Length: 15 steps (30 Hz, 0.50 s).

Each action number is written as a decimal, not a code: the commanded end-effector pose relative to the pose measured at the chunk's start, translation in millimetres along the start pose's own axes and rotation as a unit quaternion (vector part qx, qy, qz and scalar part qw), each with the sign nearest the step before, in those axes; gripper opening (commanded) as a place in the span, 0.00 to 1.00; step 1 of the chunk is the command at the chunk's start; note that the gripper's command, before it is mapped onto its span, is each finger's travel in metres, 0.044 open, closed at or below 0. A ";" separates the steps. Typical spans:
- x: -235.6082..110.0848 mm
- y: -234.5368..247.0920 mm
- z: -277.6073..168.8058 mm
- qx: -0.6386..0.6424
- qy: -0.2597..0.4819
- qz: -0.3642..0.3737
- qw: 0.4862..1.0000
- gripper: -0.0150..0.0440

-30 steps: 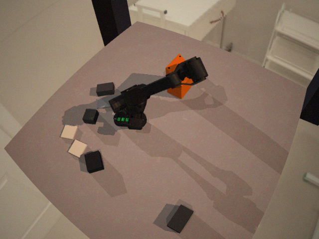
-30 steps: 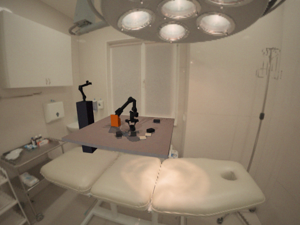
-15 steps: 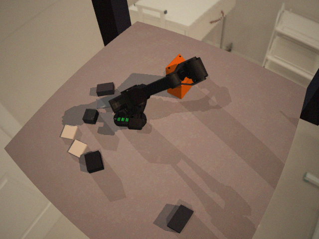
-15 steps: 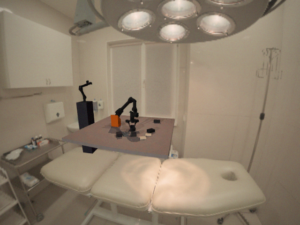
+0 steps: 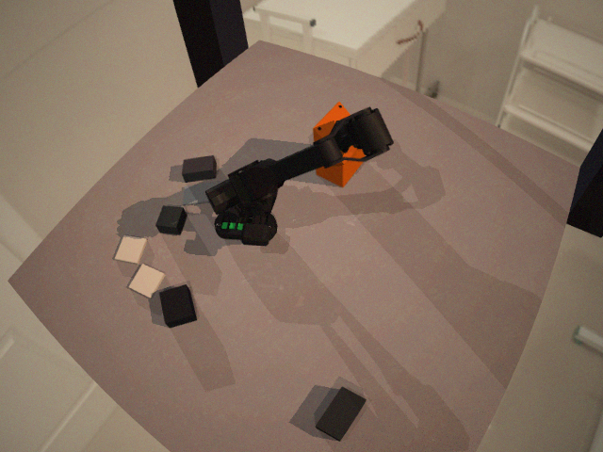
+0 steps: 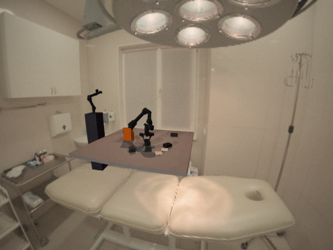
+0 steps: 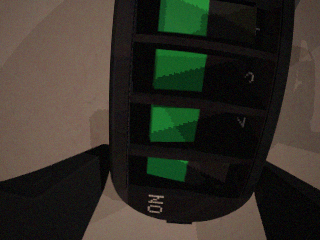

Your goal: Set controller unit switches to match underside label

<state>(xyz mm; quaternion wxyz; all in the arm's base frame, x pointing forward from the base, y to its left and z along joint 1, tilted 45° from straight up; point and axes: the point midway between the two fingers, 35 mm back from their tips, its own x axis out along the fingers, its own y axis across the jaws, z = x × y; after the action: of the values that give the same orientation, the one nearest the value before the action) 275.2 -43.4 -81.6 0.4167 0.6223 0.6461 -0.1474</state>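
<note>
The dark grey controller unit (image 5: 236,227) (image 7: 194,203) is top side up, low at the bench (image 5: 389,292), left of the middle; whether it rests on the bench I cannot tell. In the wrist view I see several of its rocker switches (image 7: 179,70) in a row, each with a green end on the left and a dark end on the right, and an "ON" mark at the near end. My gripper (image 5: 247,234) (image 6: 147,141) (image 7: 186,162) points down over it. Its two fingers are at the unit's long sides and are shut on it. The label underneath is hidden.
An orange block (image 5: 341,173) (image 6: 128,134) stands behind the arm. Dark blocks lie around: one (image 5: 199,168) at the back left, one (image 5: 171,219) to the left, one (image 5: 177,304) at the front left, one (image 5: 340,412) near the front edge. Two beige tiles (image 5: 130,250) (image 5: 146,280) lie at the left.
</note>
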 end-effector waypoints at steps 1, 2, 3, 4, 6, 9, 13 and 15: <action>-0.2 0.3 0.3 -0.001 -0.001 0.001 1.000 0.74; -0.2 0.3 0.3 -0.001 -0.001 0.001 1.000 0.79; -3.0 0.3 0.5 -0.001 -0.001 0.002 1.000 0.83; -11.3 0.1 0.8 -0.003 -0.002 0.004 1.000 0.88; -39.4 -1.6 0.6 -0.009 -0.004 0.012 1.000 0.97; -50.7 -2.8 -0.1 -0.012 -0.005 0.015 1.000 1.00; -50.7 -2.8 -0.1 -0.012 -0.005 0.015 1.000 1.00; -50.7 -2.8 -0.1 -0.012 -0.005 0.015 1.000 1.00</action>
<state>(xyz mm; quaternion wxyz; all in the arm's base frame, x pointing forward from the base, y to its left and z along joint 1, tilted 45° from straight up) 265.7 -74.3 -49.2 0.4242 0.6277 0.6380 -0.1378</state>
